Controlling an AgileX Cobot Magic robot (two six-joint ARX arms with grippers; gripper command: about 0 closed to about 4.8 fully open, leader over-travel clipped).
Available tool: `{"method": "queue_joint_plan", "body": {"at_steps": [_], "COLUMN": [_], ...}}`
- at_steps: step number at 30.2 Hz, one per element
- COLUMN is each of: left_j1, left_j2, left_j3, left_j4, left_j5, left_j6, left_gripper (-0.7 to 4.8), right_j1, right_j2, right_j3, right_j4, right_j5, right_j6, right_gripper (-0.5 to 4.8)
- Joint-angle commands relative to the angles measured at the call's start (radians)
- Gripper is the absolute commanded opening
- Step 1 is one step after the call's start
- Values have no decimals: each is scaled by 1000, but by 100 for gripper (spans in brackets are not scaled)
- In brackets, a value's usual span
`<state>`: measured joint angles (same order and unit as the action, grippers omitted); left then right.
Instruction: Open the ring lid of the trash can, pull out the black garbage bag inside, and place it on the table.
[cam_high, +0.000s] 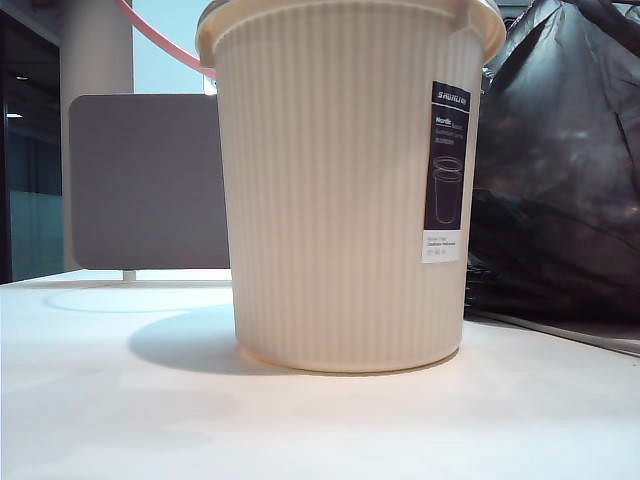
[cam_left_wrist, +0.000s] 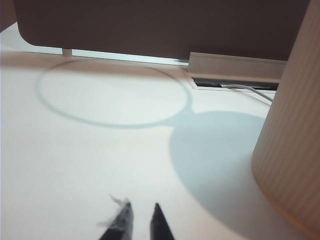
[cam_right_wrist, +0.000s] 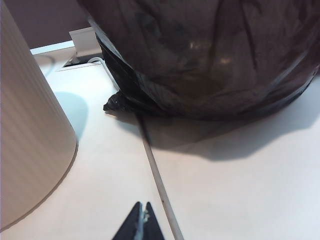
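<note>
Black bag (cam_high: 560, 170) sat on the table (cam_high: 120, 420) at frame right, beyond the right tool (cam_right_wrist: 141, 220), tips together; left tool (cam_left_wrist: 141, 216), slightly apart, empty.

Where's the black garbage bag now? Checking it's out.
In the exterior view, the black garbage bag sits on the table, right of the trash can.

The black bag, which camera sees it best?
The right wrist view: the black bag fills the upper right of that picture, sitting on the table beside the trash can. The exterior view shows only part of it, cut off at the picture's right edge. The left wrist view doesn't show it.
</note>
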<state>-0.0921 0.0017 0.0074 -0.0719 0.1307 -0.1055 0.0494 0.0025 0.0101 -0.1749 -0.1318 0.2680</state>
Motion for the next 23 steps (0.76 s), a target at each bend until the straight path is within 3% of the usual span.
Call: {"method": "queue_joint_plan", "body": {"at_steps": [1, 12, 23], "left_j1": [0, 0, 0], "left_j2": [1, 1, 1], "left_j3": [3, 3, 3], "left_j4": [6, 6, 6], "left_j5": [5, 4, 4], "left_j6": [0, 0, 0], "left_gripper": [52, 52, 52], "right_j1": [-1, -70, -72], "right_j2": [0, 0, 0], "right_j3": [3, 3, 3], "right_j4": [14, 15, 15], "right_j5": [0, 0, 0], "right_j6": [0, 0, 0], "right_gripper": [-5, -5, -5]}}
